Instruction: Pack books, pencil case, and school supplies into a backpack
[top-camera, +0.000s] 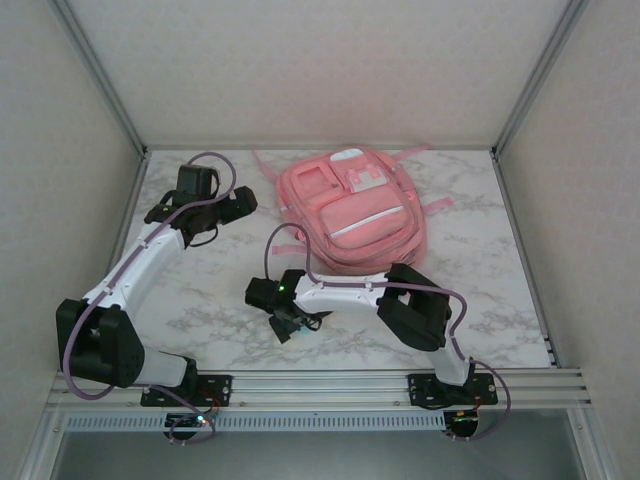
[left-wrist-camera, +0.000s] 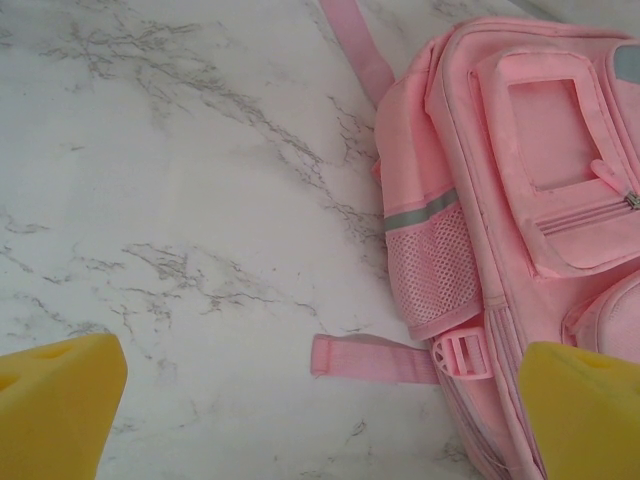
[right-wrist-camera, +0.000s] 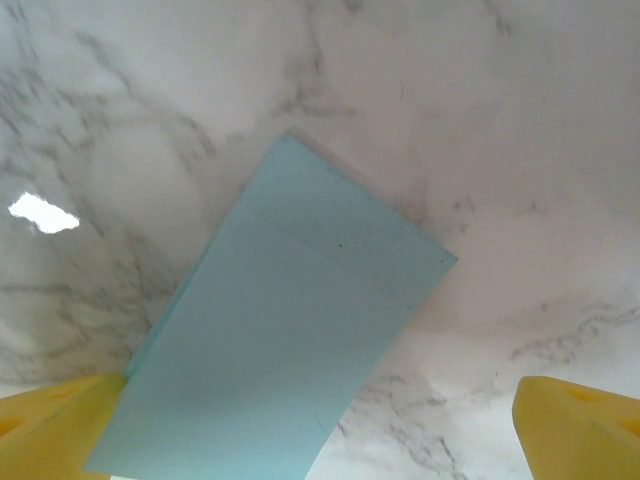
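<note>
The pink backpack (top-camera: 350, 210) lies flat at the back middle of the marble table, front pockets up. My left gripper (top-camera: 240, 205) hovers open just off its left side. In the left wrist view the backpack (left-wrist-camera: 520, 200) sits on the right, and a short strap with a buckle (left-wrist-camera: 375, 360) lies between the left gripper's (left-wrist-camera: 320, 420) spread yellow fingers. My right gripper (top-camera: 288, 325) points down at the table in front of the backpack. It (right-wrist-camera: 320, 430) is open around a light-blue block (right-wrist-camera: 290, 330), one of the school supplies, which lies flat close to the left fingertip (right-wrist-camera: 50, 430).
Pink straps (top-camera: 285, 235) trail from the backpack onto the table to its left and right. An aluminium rail (top-camera: 320, 385) runs along the near edge. Frame posts and pale walls close in the table (top-camera: 480, 250) on three sides.
</note>
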